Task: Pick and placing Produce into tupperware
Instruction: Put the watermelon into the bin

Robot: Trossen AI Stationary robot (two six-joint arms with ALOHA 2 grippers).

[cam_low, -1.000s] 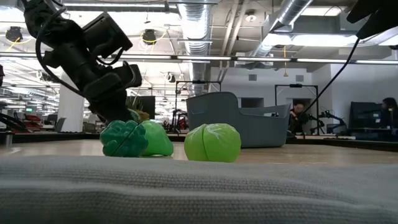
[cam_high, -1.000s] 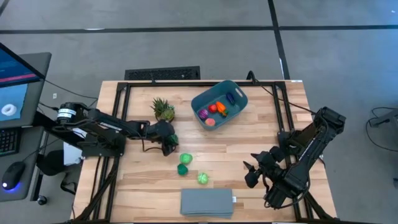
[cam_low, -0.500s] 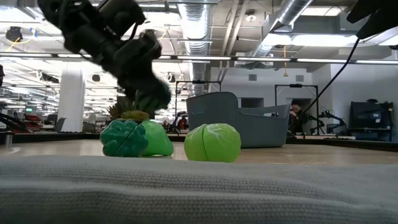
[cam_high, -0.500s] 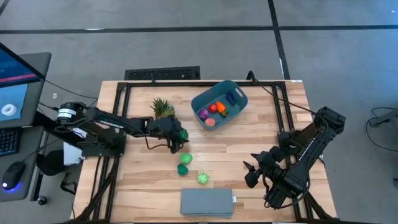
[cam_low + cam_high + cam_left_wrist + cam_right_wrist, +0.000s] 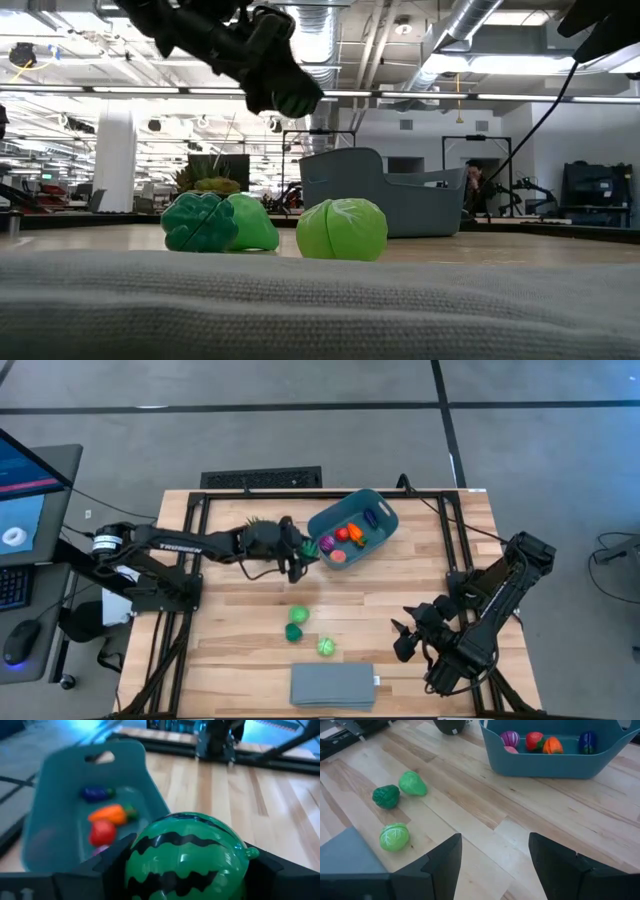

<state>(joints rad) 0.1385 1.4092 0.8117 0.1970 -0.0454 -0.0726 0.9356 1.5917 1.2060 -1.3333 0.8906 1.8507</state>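
I start with the teal-blue rectangular plastic bin, tilted on the wooden table just ahead of my left gripper. Inside it I see an orange carrot, a red piece, a dark blue piece and a purple one.

My worry is the release. The left gripper is clamped around a striped green toy watermelon, and from above it looks to sit at the bin's near corner, not clearly over the opening. I judge that letting go here could bounce the round melon off the rim and roll it across the table. Coming in too low could also knock the light bin askew.

The left arm is stretched out nearly flat across the table from its base, wrist raised well above the surface in the low view.

On the near side of that gripper, on the table, lie a dark green bumpy piece, a light green pear shape and a pale green cabbage.

The right gripper waits near the table's right edge, fingers spread apart, holding nothing.
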